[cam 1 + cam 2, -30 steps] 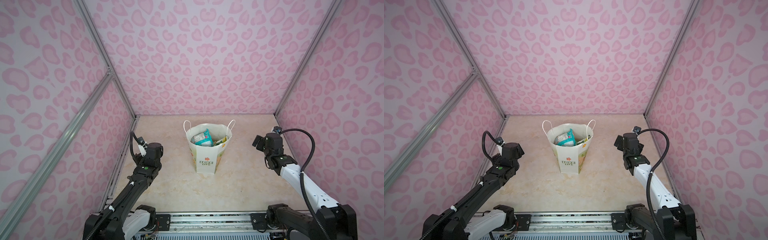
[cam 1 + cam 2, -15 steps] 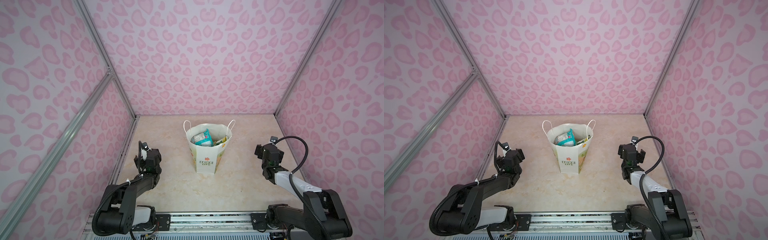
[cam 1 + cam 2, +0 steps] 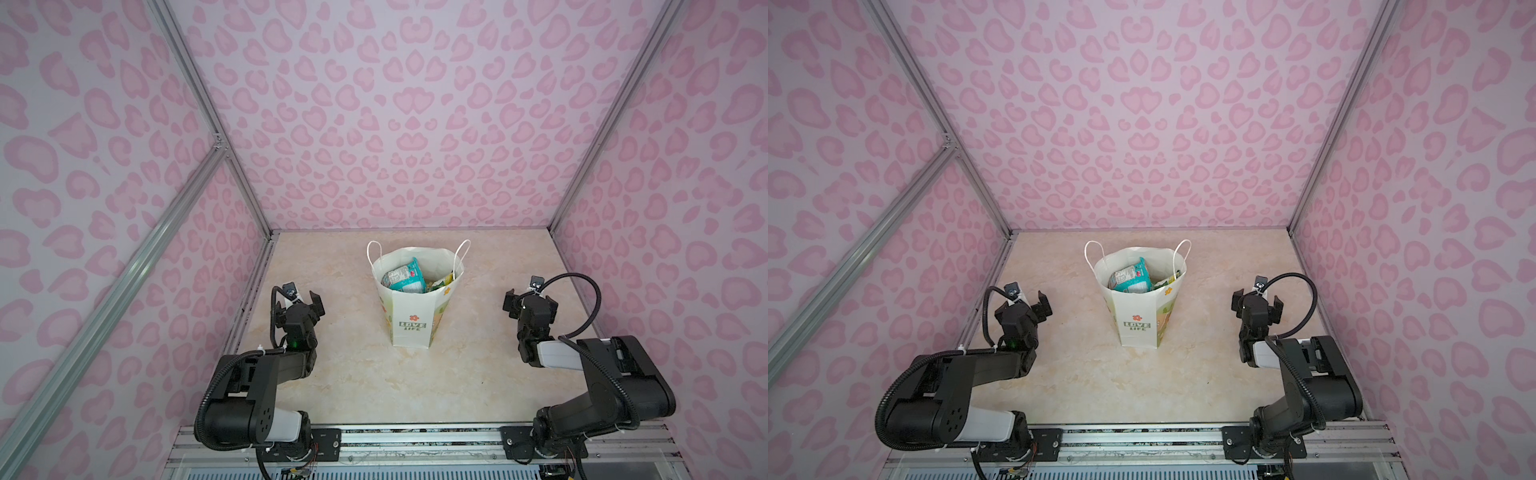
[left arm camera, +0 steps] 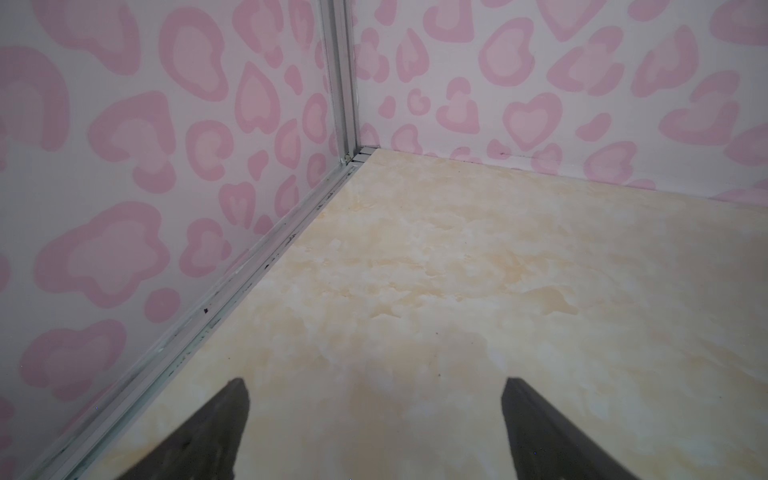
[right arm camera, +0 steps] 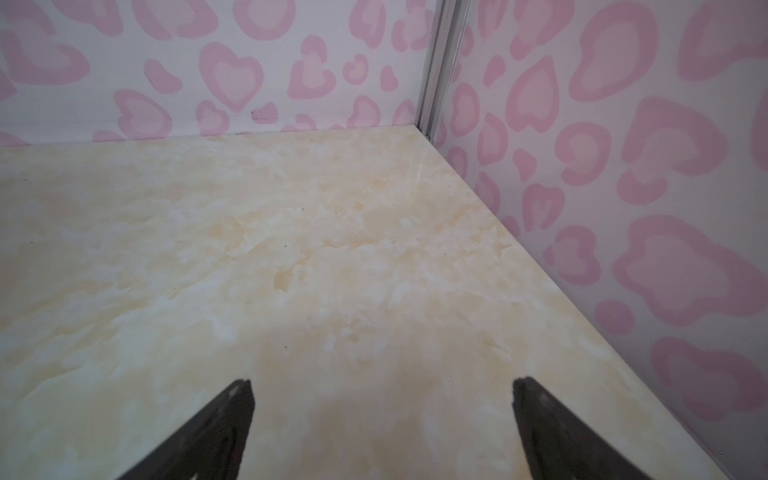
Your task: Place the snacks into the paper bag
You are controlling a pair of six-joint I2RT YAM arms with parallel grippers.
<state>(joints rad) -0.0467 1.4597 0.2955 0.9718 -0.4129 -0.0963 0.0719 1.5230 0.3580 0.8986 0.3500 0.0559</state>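
Note:
The white paper bag [image 3: 411, 316] [image 3: 1142, 320] stands upright in the middle of the marble-look table, with both cord handles up. The snacks lie inside it: a teal-white packet [image 3: 403, 276] [image 3: 1130, 279] on top and a green-yellow one [image 3: 440, 284] [image 3: 1167, 281] beside it; any others are hidden. My left gripper [image 3: 300, 297] [image 3: 1030, 300] [image 4: 374, 382] hovers low to the left of the bag, open and empty. To the right of the bag my right gripper [image 3: 530, 297] [image 3: 1257, 300] [image 5: 382, 381] is also open and empty. Both wrist views show only bare tabletop between the fingers.
Pink heart-patterned walls close in the table on three sides, with aluminium posts [image 4: 343, 79] [image 5: 440, 62] in the back corners. A metal rail [image 3: 415, 440] carrying both arm bases runs along the front edge. No packet lies on the tabletop [image 3: 415, 382].
Both arms have folded back toward the front rail and sunk lower, drawing the grippers nearer their bases. The jaws stayed open. The bag and its contents have not moved.

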